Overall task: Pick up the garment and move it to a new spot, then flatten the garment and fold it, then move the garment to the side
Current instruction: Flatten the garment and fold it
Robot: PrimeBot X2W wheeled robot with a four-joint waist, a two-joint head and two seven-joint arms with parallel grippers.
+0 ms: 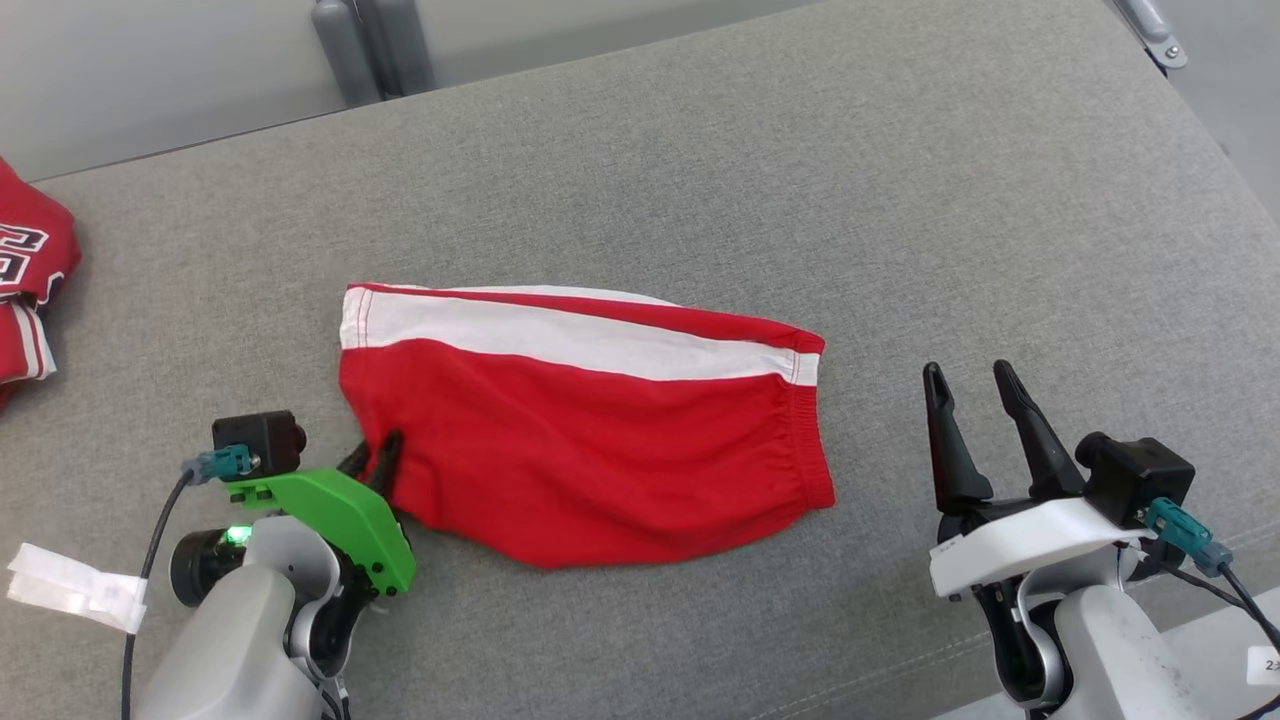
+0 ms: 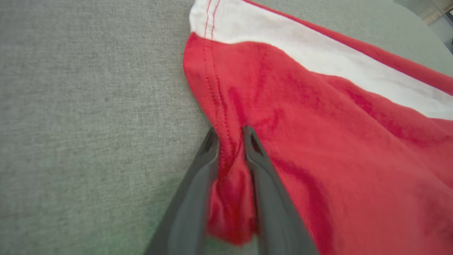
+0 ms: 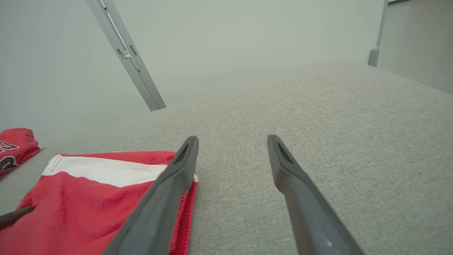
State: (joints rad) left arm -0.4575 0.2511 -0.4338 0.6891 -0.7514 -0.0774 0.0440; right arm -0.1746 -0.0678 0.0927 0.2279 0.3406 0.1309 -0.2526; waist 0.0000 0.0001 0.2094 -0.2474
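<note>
One left claw, narrowed on a bunch of hem at the near-left corner of the shorts; right claw wide, empty, just right of them. Shorts lie flat mid-desk. Risk: thin pinch slips on lifting; a one-corner lift would crumple the cloth

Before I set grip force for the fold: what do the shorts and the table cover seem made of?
Shorts: soft, matte knit, perhaps cotton or polyester jersey; it creases and bunches between the left gripper's fingers, with a gathered elastic waistband. Table cover: matte grey woven cloth, upholstery-like; a fine heathered weave shows.
</note>
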